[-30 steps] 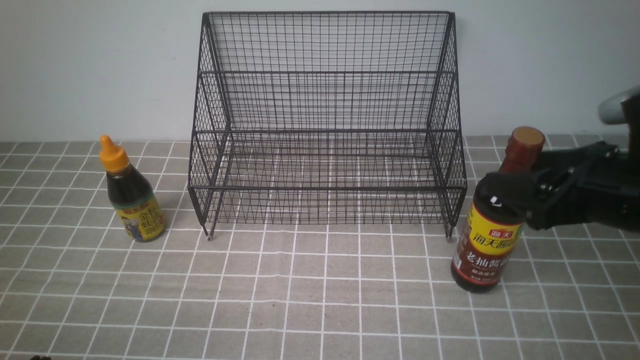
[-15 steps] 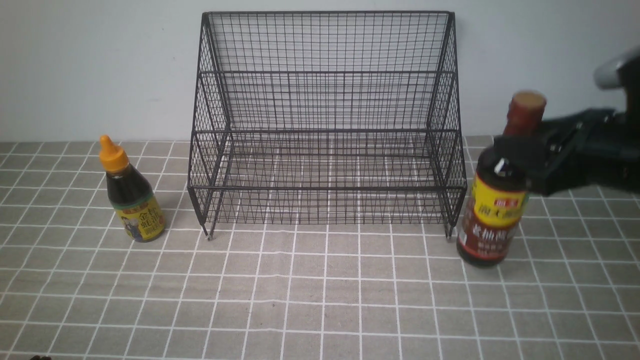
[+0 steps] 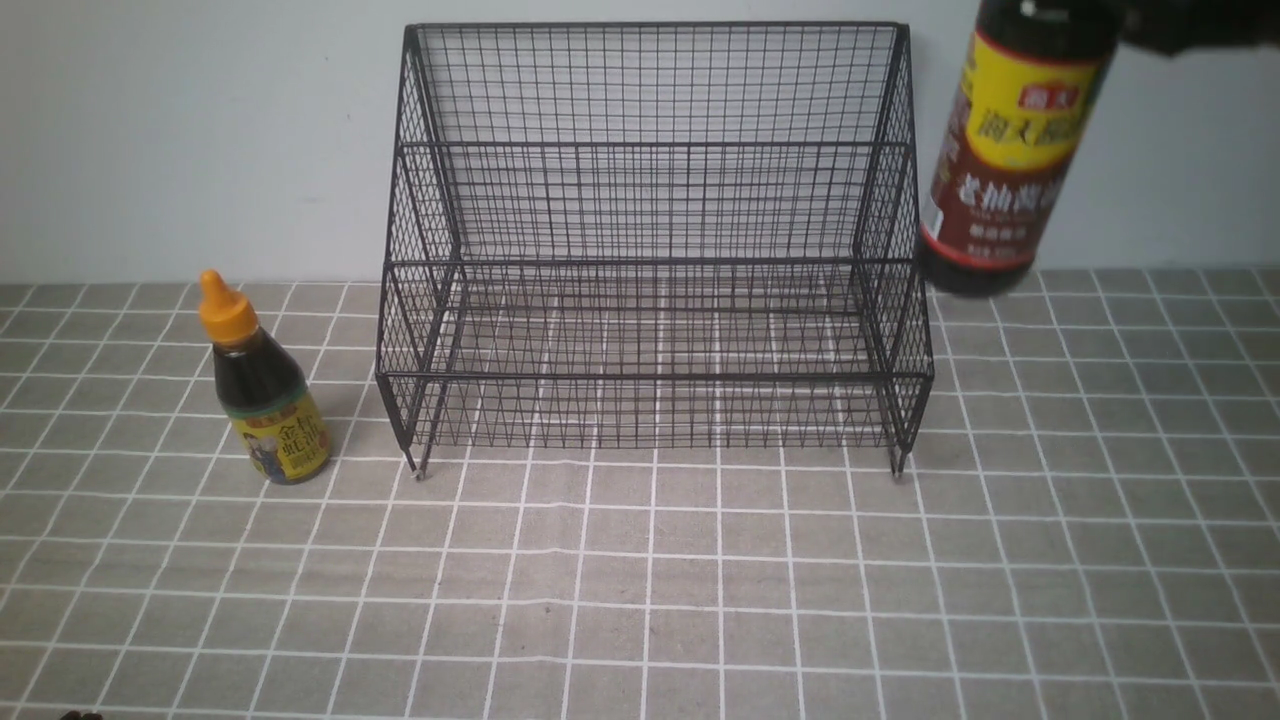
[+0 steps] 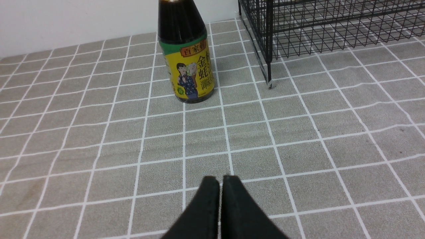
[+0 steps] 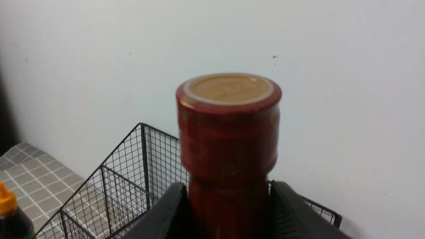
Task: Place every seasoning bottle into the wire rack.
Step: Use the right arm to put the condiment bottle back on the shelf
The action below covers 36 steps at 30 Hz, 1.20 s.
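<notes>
The tall seasoning bottle (image 3: 1010,150) with the yellow-and-red label hangs in the air beside the upper right corner of the wire rack (image 3: 650,240). My right gripper (image 5: 228,199) is shut on its brown-red neck (image 5: 229,139), and in the front view only a dark part of that arm shows at the top right edge. The short seasoning bottle (image 3: 258,385) with the orange nozzle cap stands on the cloth left of the rack. In the left wrist view it (image 4: 186,53) stands well ahead of my left gripper (image 4: 220,181), which is shut on nothing.
The black wire rack stands against the white wall (image 3: 180,130) on a grey checked tablecloth (image 3: 650,600). Its front left foot (image 4: 269,83) shows in the left wrist view, to the right of the short bottle.
The right gripper closed on the tall bottle's neck and lifted it from the cloth, from beside the rack's lower right corner up to its top edge. The left arm stayed still.
</notes>
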Available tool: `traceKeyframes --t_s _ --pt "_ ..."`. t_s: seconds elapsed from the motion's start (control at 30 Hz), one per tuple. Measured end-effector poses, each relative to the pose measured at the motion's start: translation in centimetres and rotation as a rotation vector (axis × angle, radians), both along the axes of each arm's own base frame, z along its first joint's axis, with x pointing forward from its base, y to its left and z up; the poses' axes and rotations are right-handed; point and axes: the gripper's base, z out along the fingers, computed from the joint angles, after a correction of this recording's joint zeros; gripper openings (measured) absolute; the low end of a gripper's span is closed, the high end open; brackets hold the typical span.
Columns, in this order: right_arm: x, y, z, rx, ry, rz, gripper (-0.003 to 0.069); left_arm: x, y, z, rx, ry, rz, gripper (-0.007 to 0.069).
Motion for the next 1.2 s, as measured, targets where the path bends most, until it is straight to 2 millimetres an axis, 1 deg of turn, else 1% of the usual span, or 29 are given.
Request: traceKeyframes --t_s 0.03,0.1,0.2,0.3,0.33,0.37,0.4,0.47,0.5,0.57,0.6,0.63,0.73,0.87,1.0,1.2 --pt "0.7 0.1 0.0 0.007 0.007 0.003 0.0293 0.0 0.0 0.0 0.0 0.0 0.0 -0.0007" --pt "1.4 0.2 -0.1 0.01 0.013 0.006 0.0293 0.0 0.0 0.0 0.0 0.0 0.0 -0.0007" --pt "3.9 1.1 -0.9 -0.001 0.034 0.021 0.0293 0.0 0.0 0.0 0.0 0.0 0.0 -0.0007" --pt "6.0 2.7 -1.5 -0.007 0.043 0.058 0.0293 0.0 0.0 0.0 0.0 0.0 0.0 -0.0007" --pt "6.8 3.7 -1.7 -0.009 0.043 0.076 0.0293 0.0 0.0 0.0 0.0 0.0 0.0 -0.0007" --pt "6.9 3.8 -1.8 -0.009 0.043 0.08 0.0293 0.0 0.0 0.0 0.0 0.0 0.0 -0.0007" --pt "8.0 4.9 -2.1 -0.011 0.043 0.094 0.0293 0.0 0.0 0.0 0.0 0.0 0.0 -0.0007" --pt "9.1 5.9 -2.5 -0.011 0.043 0.107 0.0293 0.0 0.0 0.0 0.0 0.0 0.0 -0.0007" --pt "9.2 6.1 -2.5 -0.011 0.044 0.109 0.0293 0.0 0.0 0.0 0.0 0.0 0.0 -0.0007" --pt "10.4 6.6 -3.1 -0.004 0.052 0.099 0.0292 0.0 0.0 0.0 0.0 0.0 0.0 -0.0007" --pt "10.5 6.6 -3.2 -0.003 0.053 0.099 0.0292 0.0 0.0 0.0 0.0 0.0 0.0 -0.0007" --pt "11.1 6.7 -3.7 -0.001 0.065 0.094 0.0293 0.0 0.0 0.0 0.0 0.0 0.0 -0.0007" --pt "12.1 6.7 -5.1 -0.011 0.091 0.072 0.0293 0.0 0.0 0.0 0.0 0.0 0.0 -0.0007" --pt "13.0 6.8 -6.7 -0.017 0.127 0.061 0.0293 0.0 0.0 0.0 0.0 0.0 0.0 -0.0007" --pt "13.3 7.2 -8.1 -0.061 0.155 0.111 0.0293 0.0 0.0 0.0 0.0 0.0 0.0 -0.0007" --pt "13.0 7.7 -9.9 -0.179 0.196 0.2 0.0293 0.0 0.0 0.0 0.0 0.0 0.0 -0.0007"
